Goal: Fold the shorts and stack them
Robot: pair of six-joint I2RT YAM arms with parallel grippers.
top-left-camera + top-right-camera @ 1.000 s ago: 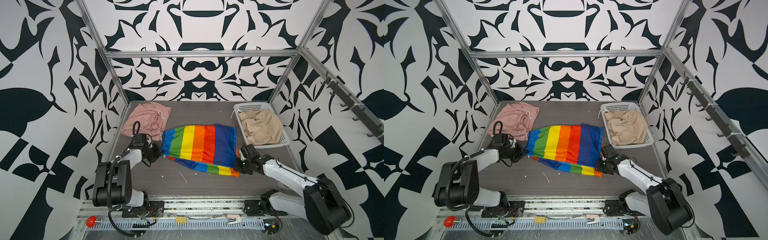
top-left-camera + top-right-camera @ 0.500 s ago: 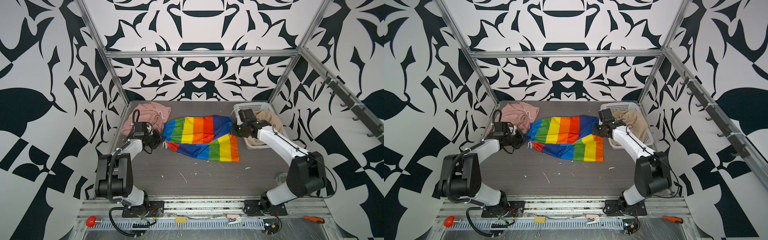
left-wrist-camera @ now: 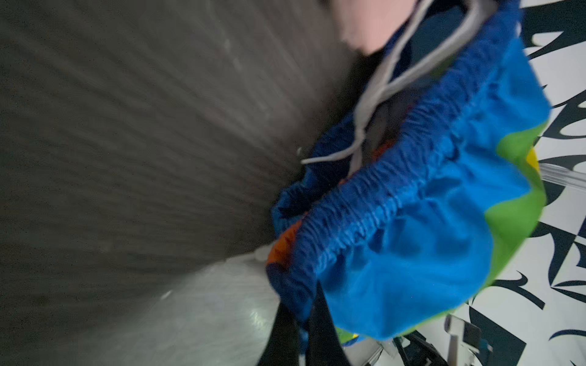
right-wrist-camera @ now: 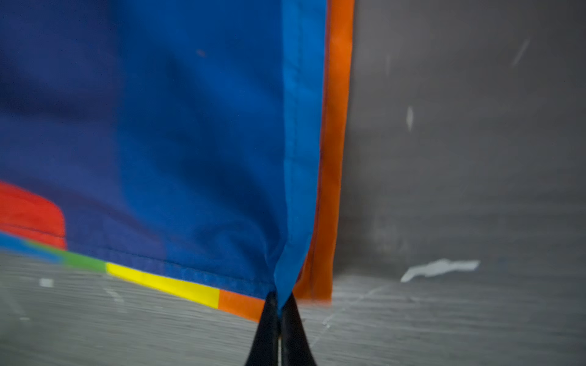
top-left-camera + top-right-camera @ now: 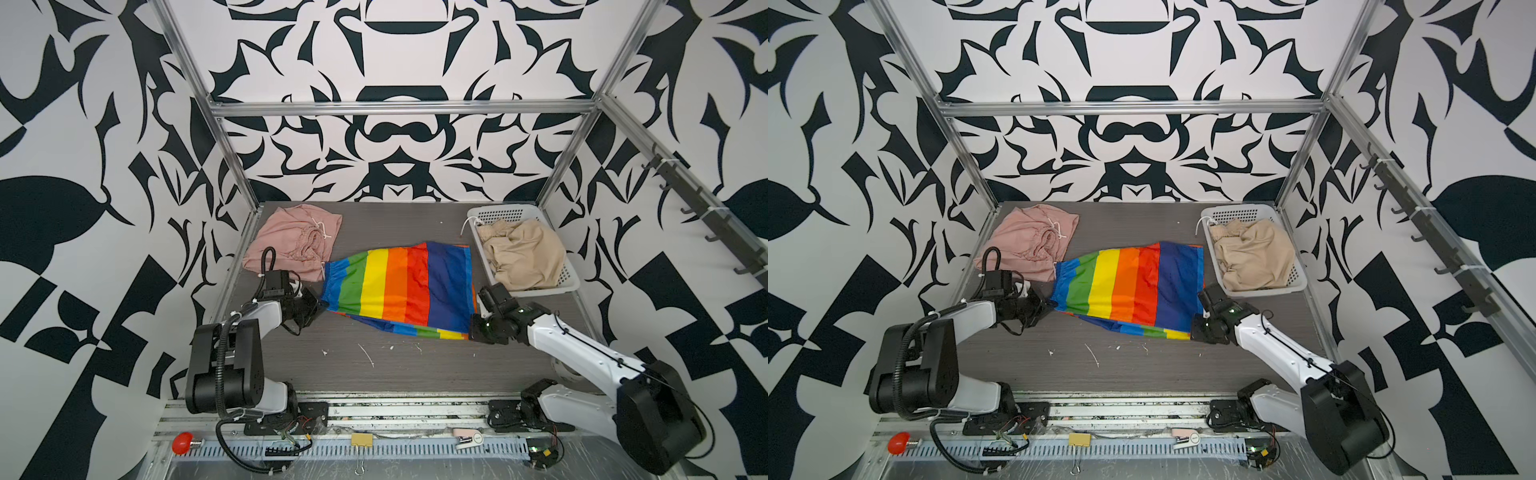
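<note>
The rainbow-striped shorts lie spread across the middle of the table, stretched between both grippers. My left gripper is shut on their gathered blue waistband, where the white drawstring hangs loose. My right gripper is shut on the blue hem corner at the near right. The salmon-pink shorts lie bunched at the back left. The beige shorts sit crumpled in the basket.
The white perforated basket stands at the back right, close to the right gripper. Small white scraps lie on the grey table in front of the shorts. Metal frame posts edge the table.
Half a second ago the right gripper held the hem up at the back by the basket; now it is at the near right again. The left gripper moved slightly nearer.
</note>
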